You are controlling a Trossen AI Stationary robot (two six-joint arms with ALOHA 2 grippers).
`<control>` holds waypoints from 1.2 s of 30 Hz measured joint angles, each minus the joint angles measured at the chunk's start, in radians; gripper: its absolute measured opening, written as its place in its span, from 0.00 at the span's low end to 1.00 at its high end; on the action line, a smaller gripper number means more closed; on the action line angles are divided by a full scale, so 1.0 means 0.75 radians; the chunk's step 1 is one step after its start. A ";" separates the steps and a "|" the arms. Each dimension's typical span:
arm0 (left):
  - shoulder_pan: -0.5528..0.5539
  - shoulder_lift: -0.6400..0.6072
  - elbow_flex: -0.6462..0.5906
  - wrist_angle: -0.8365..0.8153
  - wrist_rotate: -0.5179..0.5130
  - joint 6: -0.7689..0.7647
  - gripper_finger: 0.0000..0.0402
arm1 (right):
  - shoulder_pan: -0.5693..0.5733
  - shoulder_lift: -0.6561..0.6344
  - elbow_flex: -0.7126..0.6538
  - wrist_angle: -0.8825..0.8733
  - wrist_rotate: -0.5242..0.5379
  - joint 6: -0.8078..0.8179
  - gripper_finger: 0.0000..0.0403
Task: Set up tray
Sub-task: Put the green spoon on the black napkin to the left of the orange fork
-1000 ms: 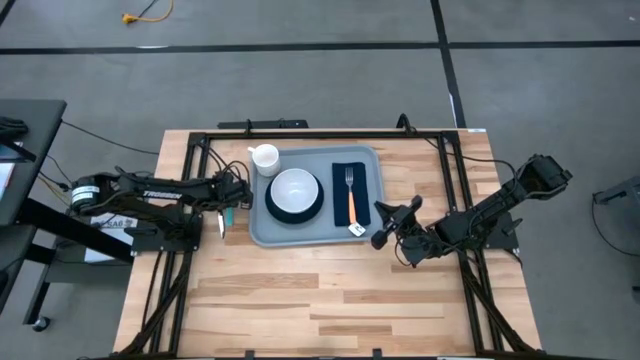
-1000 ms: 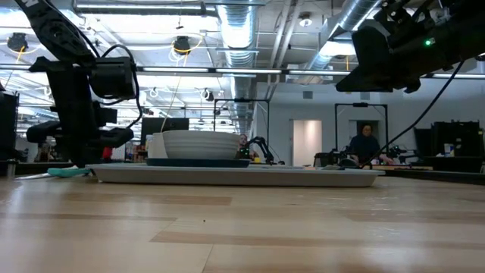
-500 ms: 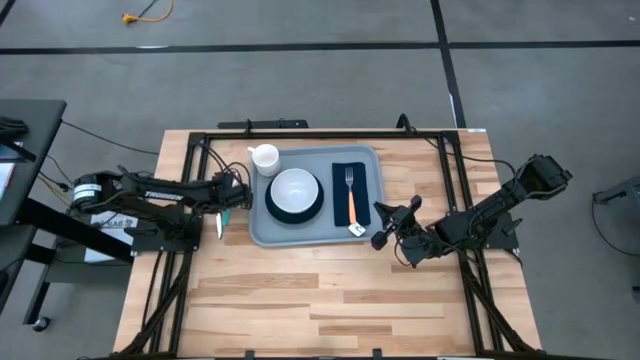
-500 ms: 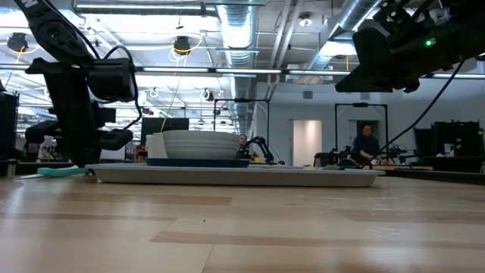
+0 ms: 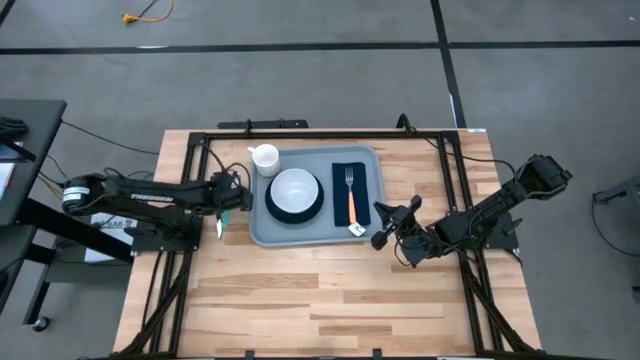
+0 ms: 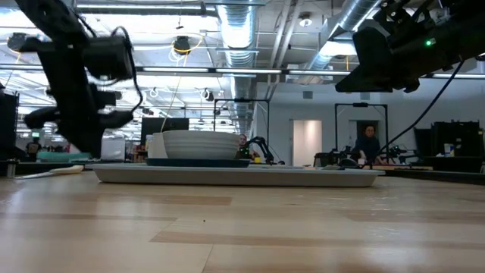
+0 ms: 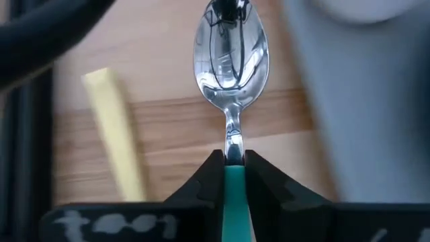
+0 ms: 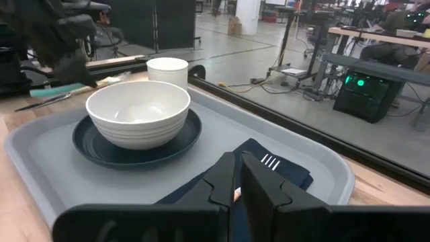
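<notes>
The grey-blue tray (image 5: 262,232) lies flat at the table's far middle. It carries a dark plate (image 5: 272,211) with a white bowl (image 5: 295,188), and a navy napkin (image 5: 365,185) with an orange-handled fork (image 5: 350,190). A white mug (image 5: 265,158) stands at its far left corner. My left gripper (image 5: 237,196) hovers just left of the tray, shut on a teal-handled spoon (image 7: 230,57). My right gripper (image 5: 385,225) hangs shut above the tray's near right corner, touching nothing. My left gripper pinches the spoon between its two fingers (image 7: 208,178), where the teal handle (image 7: 235,195) meets the metal neck. The fingers come steeply down from the table's left and cross the spoon. The spoon is lifted clear of the table, its bowl pointing toward the table's far side.
A pale yellow stick (image 5: 220,228) lies on the wood near the left gripper, toward the table's near side. Black frame rails (image 5: 190,180) run along both table sides. The table's near half (image 5: 320,300) is bare wood. A person (image 6: 367,148) is in the room behind.
My left gripper has risen with the spoon. The teal handle, which lay on the wood beside the tray, now hangs clear above it, and the pale yellow stick shows on the table beneath.
</notes>
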 joint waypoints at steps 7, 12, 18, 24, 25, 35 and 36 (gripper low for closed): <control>-0.079 -0.161 0.148 -0.055 0.120 0.023 0.07 | 0.000 0.000 0.000 0.000 -0.002 0.000 0.04; -0.171 -0.187 0.314 -0.091 0.124 0.049 0.06 | 0.000 0.000 0.000 0.000 -0.003 0.000 0.04; -0.223 -0.103 0.572 -0.093 0.122 0.097 0.06 | 0.000 0.000 0.000 0.000 -0.003 -0.007 0.04; -0.188 0.139 0.890 -0.209 0.194 0.139 0.06 | 0.000 0.000 0.000 -0.001 -0.006 -0.008 0.04; -0.173 0.191 0.942 -0.228 0.228 0.140 0.06 | 0.000 0.000 0.000 -0.001 -0.006 -0.009 0.04; -0.018 0.715 1.475 -0.294 0.431 0.337 0.07 | 0.004 -0.001 -0.001 -0.058 -0.017 -0.010 0.04; -0.007 0.761 1.512 -0.289 0.429 0.358 0.07 | 0.008 -0.001 -0.001 -0.064 -0.023 -0.010 0.04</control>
